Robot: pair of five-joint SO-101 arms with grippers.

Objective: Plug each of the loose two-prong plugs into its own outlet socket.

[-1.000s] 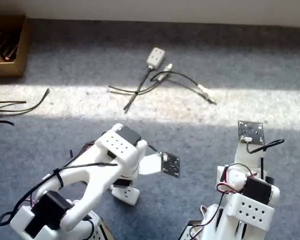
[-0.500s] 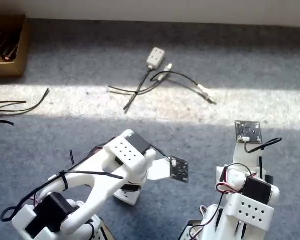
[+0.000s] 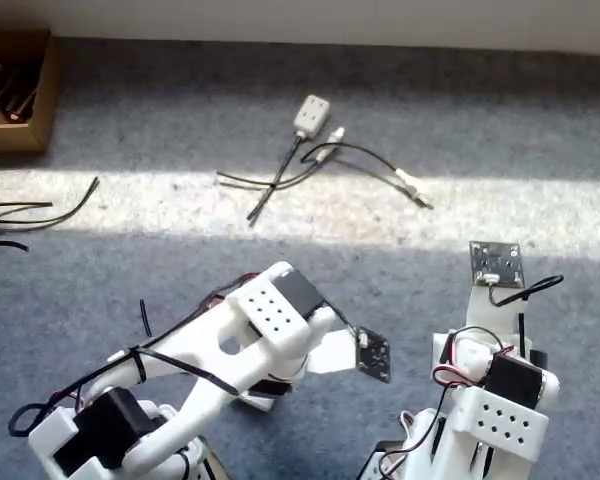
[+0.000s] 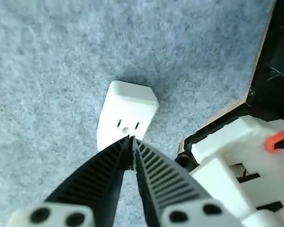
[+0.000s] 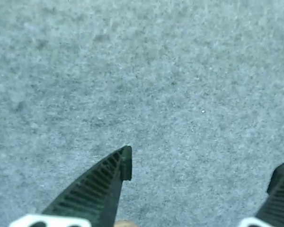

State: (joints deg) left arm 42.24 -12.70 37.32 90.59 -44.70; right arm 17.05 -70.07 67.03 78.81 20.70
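High view: over the last second the left arm (image 3: 270, 325) has swung its wrist toward 4 o'clock, while the right arm (image 3: 500, 400) has barely stirred. The left pincer (image 4: 131, 142) is pinched shut on nothing, its tips just over a white outlet socket (image 4: 125, 116) on the worktop (image 4: 47, 56). The right pincer (image 5: 203, 170) gapes wide over bare carpet. The two-prong plugs (image 3: 326, 153) lie loose near 12 o'clock beside a second socket (image 3: 311, 115), well apart from both arms, so plugging seems not yet begun.
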